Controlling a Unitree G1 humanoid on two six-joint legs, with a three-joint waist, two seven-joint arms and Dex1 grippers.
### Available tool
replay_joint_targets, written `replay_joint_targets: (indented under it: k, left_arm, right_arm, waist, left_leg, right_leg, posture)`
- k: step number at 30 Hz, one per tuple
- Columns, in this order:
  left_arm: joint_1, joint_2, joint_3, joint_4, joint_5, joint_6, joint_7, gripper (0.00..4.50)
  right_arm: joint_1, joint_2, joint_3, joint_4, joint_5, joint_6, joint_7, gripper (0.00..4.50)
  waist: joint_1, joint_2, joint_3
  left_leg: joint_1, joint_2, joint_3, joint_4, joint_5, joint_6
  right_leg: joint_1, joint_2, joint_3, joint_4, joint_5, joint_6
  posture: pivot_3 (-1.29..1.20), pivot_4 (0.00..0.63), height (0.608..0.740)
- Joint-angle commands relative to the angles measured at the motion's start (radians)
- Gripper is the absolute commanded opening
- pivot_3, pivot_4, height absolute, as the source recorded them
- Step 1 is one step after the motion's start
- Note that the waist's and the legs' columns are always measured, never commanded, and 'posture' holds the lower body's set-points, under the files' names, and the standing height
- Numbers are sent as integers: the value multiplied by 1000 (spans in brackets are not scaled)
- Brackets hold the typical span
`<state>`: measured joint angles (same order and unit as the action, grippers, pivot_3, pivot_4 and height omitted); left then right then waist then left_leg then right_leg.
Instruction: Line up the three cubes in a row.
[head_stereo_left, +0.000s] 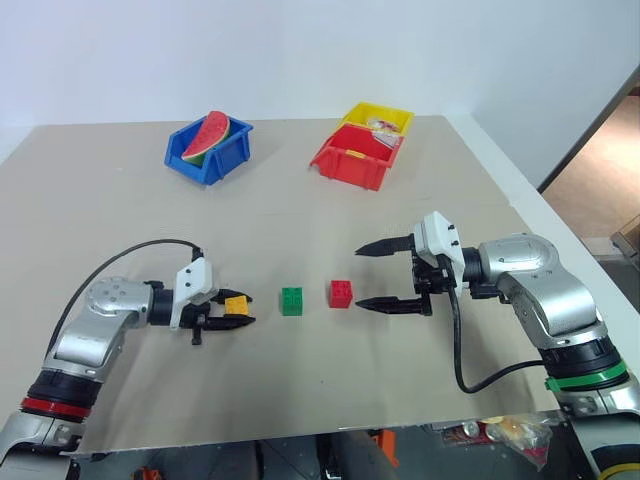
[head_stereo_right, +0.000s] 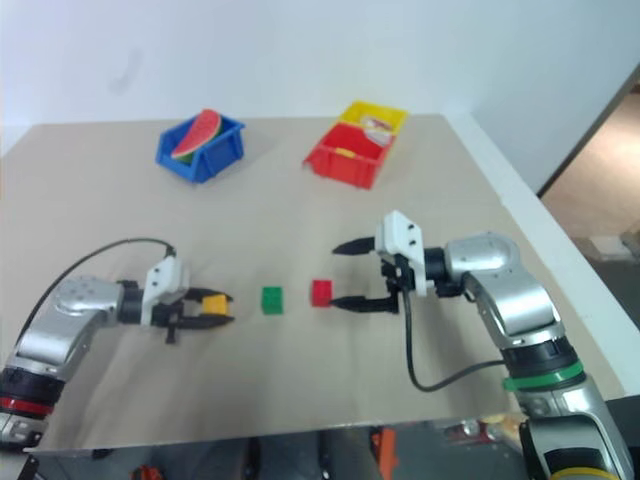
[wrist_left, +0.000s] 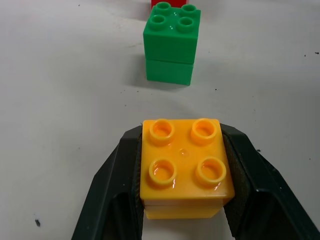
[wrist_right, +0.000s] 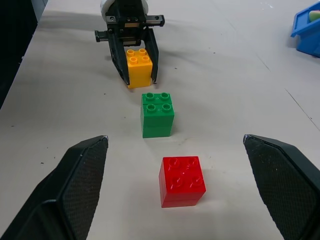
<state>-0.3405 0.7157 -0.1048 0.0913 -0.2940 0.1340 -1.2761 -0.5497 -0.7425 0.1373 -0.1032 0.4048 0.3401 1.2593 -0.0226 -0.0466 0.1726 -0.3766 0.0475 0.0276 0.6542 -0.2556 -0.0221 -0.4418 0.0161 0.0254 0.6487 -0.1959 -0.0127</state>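
My left gripper (head_stereo_left: 241, 311) is shut on the yellow-orange cube (wrist_left: 182, 167), studs up and low at the tabletop; I cannot tell whether it touches the table. The green cube (head_stereo_left: 291, 300) stands on the table a short gap to its right. Beyond that comes the red cube (head_stereo_left: 341, 293), so the three sit roughly in one line. To the right of the red cube, my right gripper (head_stereo_left: 360, 276) is open wide and points left at it. Its fingers are apart from the cube, which shows between them in the right wrist view (wrist_right: 182, 181).
At the back of the table stand a blue bin (head_stereo_left: 236, 147) holding a watermelon slice, a red bin (head_stereo_left: 345, 165) and a yellow bin (head_stereo_left: 403, 118) behind it. The table's right edge (head_stereo_left: 520, 190) runs close to my right arm. A black cable hangs from each wrist.
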Motion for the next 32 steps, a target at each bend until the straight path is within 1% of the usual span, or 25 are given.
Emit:
replay_joint_targets:
  k: [1, 2, 7, 8, 13, 16, 19, 22, 24, 27, 29, 32]
  left_arm:
    - [-17, -7, -16, 8, 7, -19, -22, 2539]
    - [-20, -7, -18, 12, 9, -23, -24, 2750]
    - [-27, 3, -17, 28, 20, -37, -37, 4417]
    - [-28, 5, -16, 28, 21, -39, -37, 4486]
    - [-21, 45, 27, -22, -6, -22, -43, 4486]
    - [-19, 77, 70, -100, -63, 67, -31, 4486]
    - [-40, 96, 138, -163, -135, 202, 29, 4486]
    - [-117, 65, 218, -158, -192, 327, 165, 4486]
    - [-166, 30, 254, -120, -192, 356, 261, 4486]
    - [-193, -8, 261, -57, -136, 320, 358, 4486]
    - [-189, -36, 245, -27, -85, 269, 415, 4486]
    - [-174, -90, 235, -7, -53, 230, 474, 4486]
  right_arm:
    - [-1, -13, -43, -22, 8, -6, -8, 4500]
    - [0, -14, -43, -23, 7, -7, -8, 4500]
    - [2, -13, -42, -24, 7, -8, -12, 4500]
    - [2, -13, -42, -23, 7, -8, -13, 4500]
    - [0, -14, -47, -18, 8, -13, -16, 4500]
    - [-12, -8, -69, -19, 32, 8, -32, 4500]
    - [-50, 15, -113, -17, 79, 72, -81, 4500]
    - [-84, 45, -144, 9, 83, 92, -142, 4500]
    - [-100, 71, -148, 49, 47, 63, -191, 4500]
    - [-115, 112, -150, 140, -11, -3, -262, 4500]
    - [-116, 132, -138, 197, -57, -64, -292, 4500]
    - [-118, 170, -134, 266, -100, -128, -344, 4500]
  waist:
    - [0, 0, 0]
    - [0, 0, 0]
    - [0, 0, 0]
    - [0, 0, 0]
    - [0, 0, 0]
    - [0, 0, 0]
    - [-1, 0, 0]
    - [-1, 0, 0]
    - [0, 0, 0]
    - [0, 0, 0]
    - [-1, 0, 0]
    - [-1, 0, 0]
  left_leg:
    - [0, 0, 0, 0, 0, 0]
    - [0, 0, 0, 0, 0, 0]
    - [0, 0, 0, 0, 0, 0]
    - [0, 0, 0, 0, 0, 0]
    - [0, 0, 0, 0, 0, 0]
    - [0, 0, 0, 0, 0, 0]
    - [0, 0, 0, 0, 0, 0]
    - [0, 0, 0, 1, 0, 0]
    - [0, 0, -1, 1, 0, 0]
    - [1, 0, -1, 1, 0, 1]
    - [1, 0, 0, 1, 0, 0]
    - [0, -1, 1, 1, 0, 0]
  right_leg:
    - [0, 0, 0, 0, 0, 0]
    - [0, 0, 0, 0, 0, 0]
    - [0, 0, 0, 0, 0, 0]
    - [0, 0, 0, 0, 0, 0]
    - [0, 0, 0, 0, 0, 0]
    - [0, 0, 0, 0, 0, 0]
    - [0, 0, 0, 0, 0, 1]
    - [0, 0, 0, 0, 1, 1]
    - [0, 0, -1, 1, 1, 1]
    - [2, 0, 0, 1, 1, 1]
    - [1, 0, 1, 1, 1, 1]
    - [0, 0, 3, 0, 1, 1]
  posture:
    - [0, 150, 740]
    - [0, 150, 740]
    - [0, 150, 740]
    - [0, 150, 740]
    - [0, 150, 740]
    - [0, 150, 740]
    - [0, 150, 740]
    - [0, 150, 740]
    - [0, 150, 740]
    - [0, 150, 740]
    - [0, 150, 740]
    - [0, 150, 740]
